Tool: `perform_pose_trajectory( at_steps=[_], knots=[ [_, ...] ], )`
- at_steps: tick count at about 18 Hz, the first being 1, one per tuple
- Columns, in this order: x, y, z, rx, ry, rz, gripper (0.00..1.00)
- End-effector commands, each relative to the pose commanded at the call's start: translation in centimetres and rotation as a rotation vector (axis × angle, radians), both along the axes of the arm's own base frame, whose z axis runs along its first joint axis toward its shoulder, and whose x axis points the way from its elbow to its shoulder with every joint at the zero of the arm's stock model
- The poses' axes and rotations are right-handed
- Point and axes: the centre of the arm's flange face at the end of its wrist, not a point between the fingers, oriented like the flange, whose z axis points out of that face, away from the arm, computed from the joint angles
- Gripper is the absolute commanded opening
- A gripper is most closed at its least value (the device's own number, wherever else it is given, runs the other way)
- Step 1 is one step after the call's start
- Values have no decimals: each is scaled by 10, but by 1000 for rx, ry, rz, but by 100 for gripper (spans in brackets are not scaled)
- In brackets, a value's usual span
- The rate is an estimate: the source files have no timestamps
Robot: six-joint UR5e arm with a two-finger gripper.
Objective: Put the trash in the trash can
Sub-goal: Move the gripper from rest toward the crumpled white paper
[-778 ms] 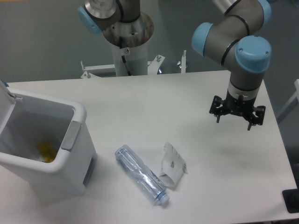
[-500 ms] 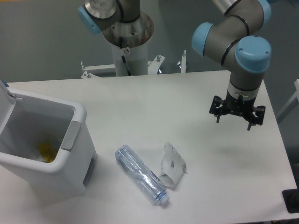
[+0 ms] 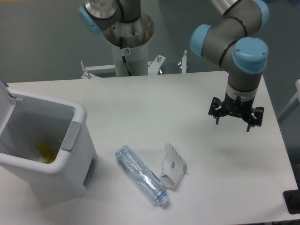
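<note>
Here the gripper (image 3: 233, 122) hangs spread and empty, well right of bottle (image 3: 141, 175) and packet (image 3: 173, 165).

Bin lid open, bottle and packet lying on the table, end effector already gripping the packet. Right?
Not quite. The end effector holds nothing; it hangs over bare table well right of the packet. The camera view shows it. Trash can open, bottle on the table: correct.

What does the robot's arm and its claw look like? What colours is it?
The arm is made of fat grey tubes with light blue round caps on the joints. At its end is a small black claw with thin finger tips pointing down. It stands on a silvery-white post behind the table.
</note>
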Motion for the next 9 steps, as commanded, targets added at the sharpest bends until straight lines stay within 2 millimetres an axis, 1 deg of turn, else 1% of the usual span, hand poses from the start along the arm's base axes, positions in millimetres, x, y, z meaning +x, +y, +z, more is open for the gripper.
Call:
perform_pose_trajectory(
  at_steps=[1, 4, 7, 9],
  knots=[
    [4, 0, 4, 6, 4, 10, 100],
    [11, 9, 4, 18, -1, 23, 100],
    [23, 16, -5, 12, -17, 6, 100],
    [27, 20, -7, 18, -22, 28, 100]
  ],
)
